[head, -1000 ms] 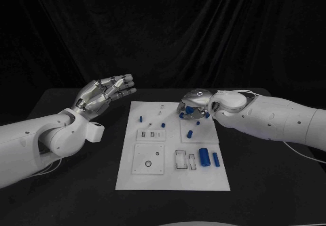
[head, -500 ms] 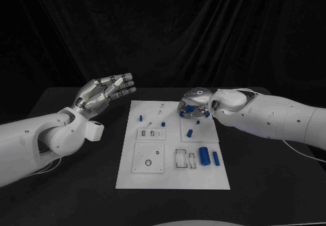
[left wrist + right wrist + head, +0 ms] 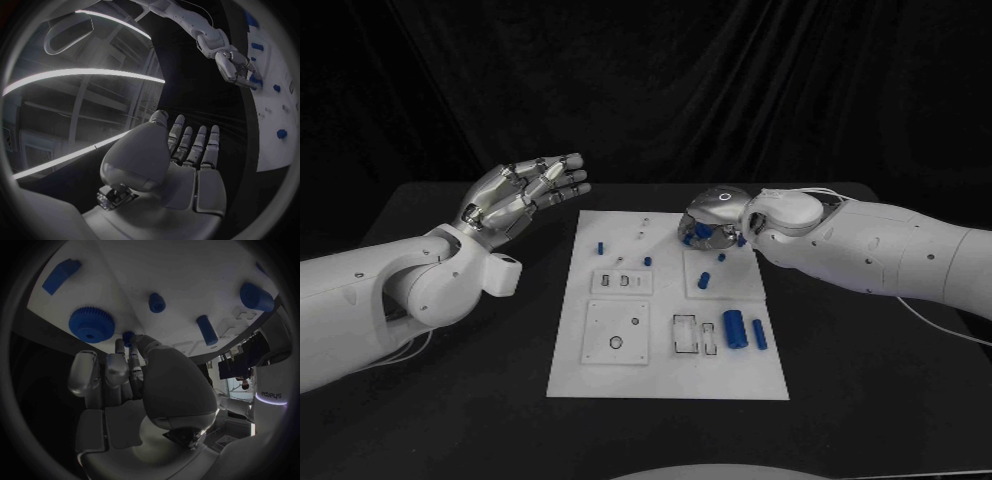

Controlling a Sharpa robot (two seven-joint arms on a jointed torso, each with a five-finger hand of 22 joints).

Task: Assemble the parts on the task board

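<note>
- Since a second ago our right hand (image 3: 710,228) has shifted only slightly over the far right part of the task board (image 3: 668,380); our left hand (image 3: 519,194) stays raised beside the board, fingers apart, holding nothing
- At the wrist, our right fingertips (image 3: 129,347) pinch a small blue part (image 3: 127,336) just beside the toothed blue gear (image 3: 91,325)
- We judge the step is seating that piece: keep it upright, lower it slowly, release only once it sits
- Other parts lie nearer us on the board, a thick blue cylinder (image 3: 733,327) and a thinner peg (image 3: 759,336); they look like smooth hard plastic on a flat matte white plate, on the black counter (image 3: 877,380)
</note>
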